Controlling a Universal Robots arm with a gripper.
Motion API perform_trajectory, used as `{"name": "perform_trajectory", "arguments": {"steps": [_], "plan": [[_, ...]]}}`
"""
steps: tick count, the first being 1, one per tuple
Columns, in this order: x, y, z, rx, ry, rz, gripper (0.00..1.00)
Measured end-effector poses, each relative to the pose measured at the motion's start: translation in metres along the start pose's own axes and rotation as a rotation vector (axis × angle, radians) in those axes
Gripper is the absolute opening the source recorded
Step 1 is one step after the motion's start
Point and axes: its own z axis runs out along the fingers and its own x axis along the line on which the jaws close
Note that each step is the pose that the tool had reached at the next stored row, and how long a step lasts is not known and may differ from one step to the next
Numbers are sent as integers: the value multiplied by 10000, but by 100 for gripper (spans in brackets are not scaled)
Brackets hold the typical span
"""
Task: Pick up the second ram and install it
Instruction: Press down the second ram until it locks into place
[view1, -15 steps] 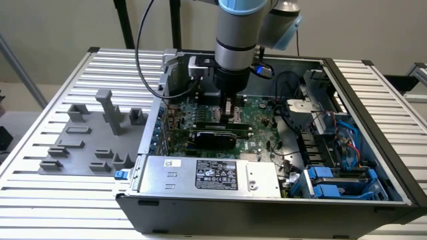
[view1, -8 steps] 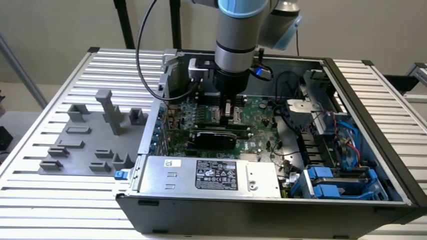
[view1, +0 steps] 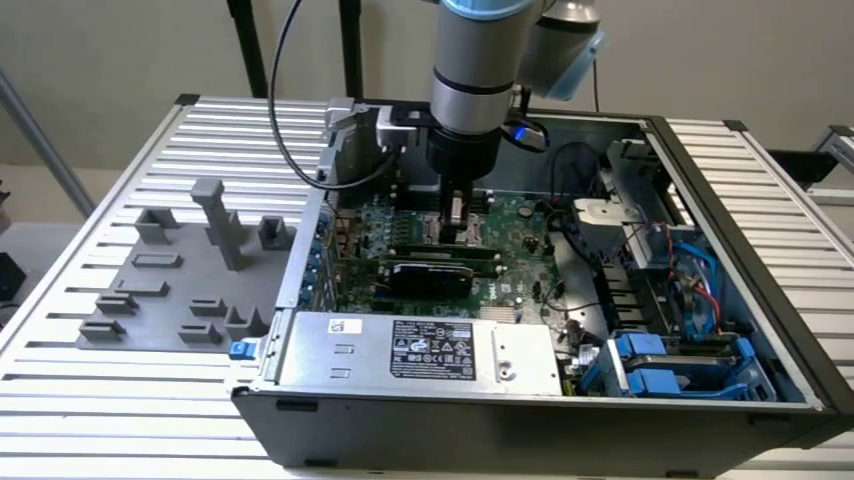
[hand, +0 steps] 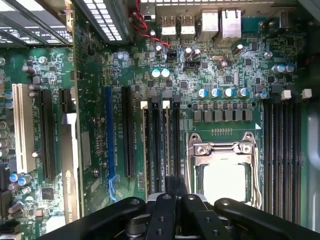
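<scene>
My gripper (view1: 461, 228) reaches down into the open computer case over the green motherboard (view1: 527, 225). Its fingers stand close together on the second ram (view1: 441, 248), a long thin green stick lying along the black memory slots (hand: 160, 145) beside the CPU socket (hand: 222, 170). In the wrist view the gripper (hand: 177, 201) sits right above those slots, whose white latches (hand: 144, 104) show at their far end. The stick is edge-on there and hard to make out.
A grey parts fixture (view1: 174, 290) lies on the slatted table at the exterior view's left. The power supply (view1: 420, 350) fills the case's front; cables and blue drive bays (view1: 667, 365) crowd the right. More memory slots (hand: 282, 155) flank the socket's other side.
</scene>
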Motion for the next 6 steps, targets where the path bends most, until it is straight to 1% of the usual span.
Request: {"name": "perform_trajectory", "arguments": {"steps": [6], "plan": [[0, 0, -1, 0, 1, 0, 0]]}}
